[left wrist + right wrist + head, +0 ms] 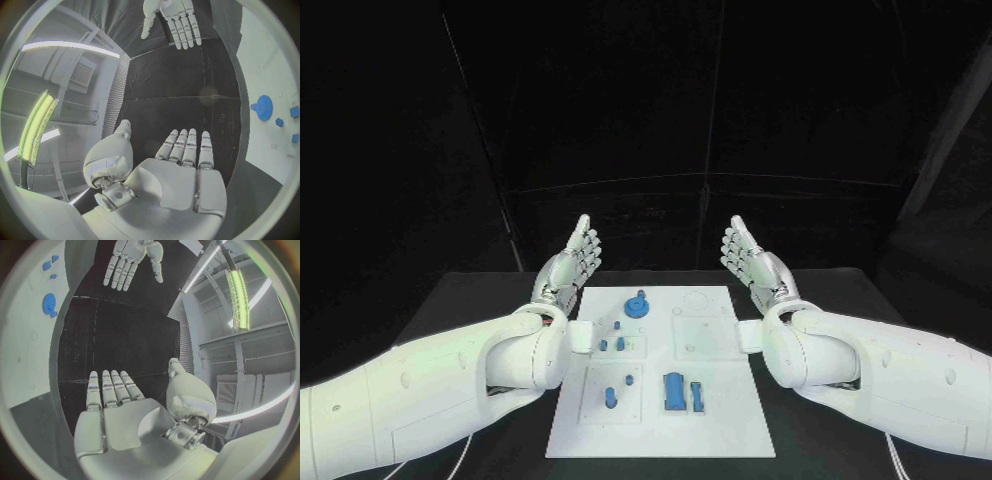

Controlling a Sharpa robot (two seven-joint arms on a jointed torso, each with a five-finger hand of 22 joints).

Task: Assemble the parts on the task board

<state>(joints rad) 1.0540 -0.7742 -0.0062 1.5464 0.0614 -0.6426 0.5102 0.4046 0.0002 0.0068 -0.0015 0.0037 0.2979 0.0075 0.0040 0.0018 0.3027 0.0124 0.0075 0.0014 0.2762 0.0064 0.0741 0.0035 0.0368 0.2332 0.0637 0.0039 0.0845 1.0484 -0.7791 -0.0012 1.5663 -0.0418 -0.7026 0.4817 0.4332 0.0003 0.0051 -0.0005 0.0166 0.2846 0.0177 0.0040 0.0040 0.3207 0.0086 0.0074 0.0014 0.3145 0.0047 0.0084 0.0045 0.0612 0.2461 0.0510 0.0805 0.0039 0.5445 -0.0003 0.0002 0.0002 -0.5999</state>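
Left hand [571, 262] raised at the far left corner of the task board [733, 420], off its edge and clear of it, fingers straight, held together and pointing away from the body, thumb up, palm turned inward toward the board; holding nothing. Seen from the left wrist as a flat, stretched-out hand [181, 175] over the black desk [169, 90], with the board's white face [269, 65] off to the side.

White board flat in the middle of the desk [473, 290], between the two forearms. On it, small blue parts: a round gear [638, 305] near the far edge, a few small pegs [609, 344] mid-board on the left side, two upright pegs [609, 398] nearer the body, and a taller block [676, 390] just beside them to the right.

Right hand [749, 258] mirrored at the board's far right corner, likewise apart from it, fingers straight and together, palm inward, empty. From the right wrist, same flat hand [115, 410] above the dark desk.
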